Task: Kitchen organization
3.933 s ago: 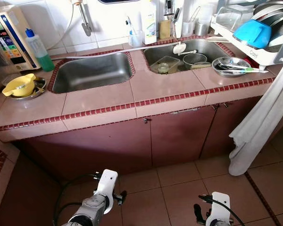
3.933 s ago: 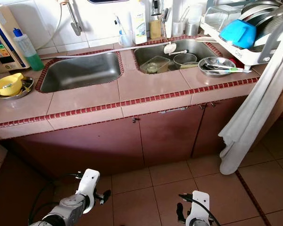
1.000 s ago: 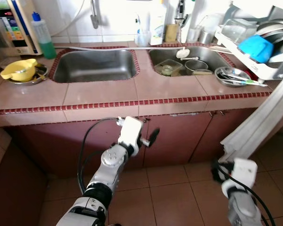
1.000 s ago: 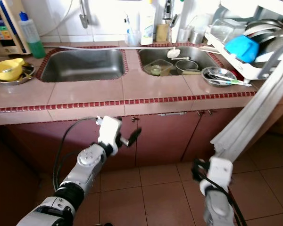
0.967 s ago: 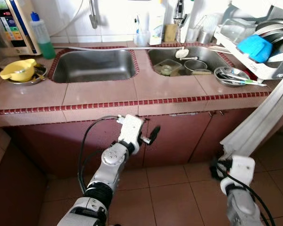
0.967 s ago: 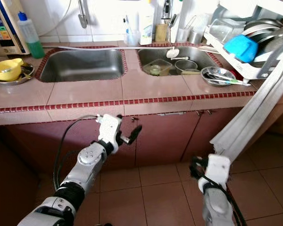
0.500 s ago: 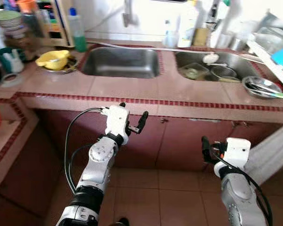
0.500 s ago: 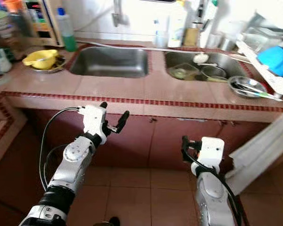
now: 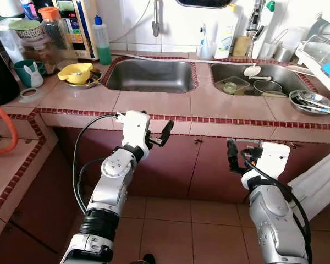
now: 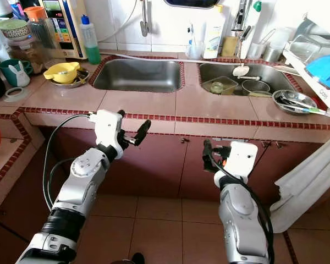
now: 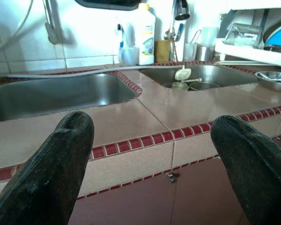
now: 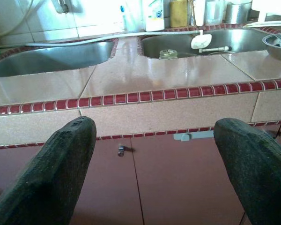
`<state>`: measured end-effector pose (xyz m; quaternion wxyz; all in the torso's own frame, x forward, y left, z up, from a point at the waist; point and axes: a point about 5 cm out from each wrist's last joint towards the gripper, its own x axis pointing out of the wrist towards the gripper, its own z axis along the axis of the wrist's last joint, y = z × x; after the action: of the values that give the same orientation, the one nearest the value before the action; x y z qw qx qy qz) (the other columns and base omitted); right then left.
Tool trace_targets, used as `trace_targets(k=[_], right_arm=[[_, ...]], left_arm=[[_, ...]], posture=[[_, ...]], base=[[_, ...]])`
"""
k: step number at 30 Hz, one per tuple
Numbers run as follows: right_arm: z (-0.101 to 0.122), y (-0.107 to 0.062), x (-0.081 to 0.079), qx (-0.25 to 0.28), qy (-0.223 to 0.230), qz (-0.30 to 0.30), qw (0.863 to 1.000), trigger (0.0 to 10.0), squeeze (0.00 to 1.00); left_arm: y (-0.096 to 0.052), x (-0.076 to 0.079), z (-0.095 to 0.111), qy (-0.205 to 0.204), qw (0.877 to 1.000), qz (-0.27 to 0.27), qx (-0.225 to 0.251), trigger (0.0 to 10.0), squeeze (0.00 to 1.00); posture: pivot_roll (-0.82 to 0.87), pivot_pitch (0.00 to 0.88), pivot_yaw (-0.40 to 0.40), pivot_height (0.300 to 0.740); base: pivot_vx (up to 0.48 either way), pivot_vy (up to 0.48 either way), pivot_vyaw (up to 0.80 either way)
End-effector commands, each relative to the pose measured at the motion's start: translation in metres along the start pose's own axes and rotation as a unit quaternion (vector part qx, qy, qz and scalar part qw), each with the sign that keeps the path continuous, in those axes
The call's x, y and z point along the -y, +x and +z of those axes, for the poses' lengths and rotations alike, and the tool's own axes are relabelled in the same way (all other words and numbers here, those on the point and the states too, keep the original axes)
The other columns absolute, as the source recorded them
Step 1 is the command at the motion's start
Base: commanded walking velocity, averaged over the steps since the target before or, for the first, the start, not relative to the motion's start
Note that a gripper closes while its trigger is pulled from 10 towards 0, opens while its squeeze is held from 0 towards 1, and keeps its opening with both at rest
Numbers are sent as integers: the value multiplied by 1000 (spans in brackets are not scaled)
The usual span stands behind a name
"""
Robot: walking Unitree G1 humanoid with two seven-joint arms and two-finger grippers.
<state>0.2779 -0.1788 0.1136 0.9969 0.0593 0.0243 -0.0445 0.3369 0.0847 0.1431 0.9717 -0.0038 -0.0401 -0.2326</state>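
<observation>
1. the left gripper [image 9: 164,133] is raised before the counter edge [image 9: 209,120], fingers spread wide and empty, likely readying a reach.
2. the right gripper [image 10: 207,149] is likewise agape, holding nothing.
3. dishes wait in the right sink [image 9: 264,71] at one o'clock.

Bright, sharp; glare on wall tiles

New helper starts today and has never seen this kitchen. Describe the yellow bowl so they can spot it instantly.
Start at the empty left-hand steel sink basin in the pink tiled counter. Just to its left, in front of the green soap bottle, the yellow plastic bowl sits in a shallow metal dish. Nothing else there is bright yellow.
</observation>
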Motion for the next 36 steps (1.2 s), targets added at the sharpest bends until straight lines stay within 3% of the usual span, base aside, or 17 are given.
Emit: trace_targets(k=[1, 6, 18, 22, 29, 36], right_arm=[[10, 1, 3, 14, 6, -6, 1000, 10000, 0], [10, 1, 3, 14, 8, -10, 1000, 10000, 0], [9, 4, 0, 17, 21, -23, 999, 10000, 0], [13, 6, -7, 27, -5, -8, 1000, 10000, 0], [13, 9, -7, 27, 10, -13, 1000, 10000, 0], [10, 10, -5, 2, 69, -8, 998, 10000, 0]], left_arm=[[2, 0, 10, -1, 1000, -7, 16, 10000, 0], [3, 3, 14, -8, 1000, -11, 19, 10000, 0], [6, 8, 21, -23, 999, -24, 24, 10000, 0], [7, 9, 24, -27, 999, -25, 32, 10000, 0], [4, 8, 19, -8, 1000, -16, 20, 10000, 0], [1, 9, 13, -12, 1000, -5, 18, 10000, 0]], posture=[[64, 0, 33, 740], [62, 0, 42, 740], [66, 0, 49, 740], [63, 0, 46, 740], [75, 0, 41, 740], [67, 0, 26, 740]], base=[[0, 0, 0], [105, 0, 0], [463, 0, 0], [480, 0, 0], [0, 0, 0], [0, 0, 0]])
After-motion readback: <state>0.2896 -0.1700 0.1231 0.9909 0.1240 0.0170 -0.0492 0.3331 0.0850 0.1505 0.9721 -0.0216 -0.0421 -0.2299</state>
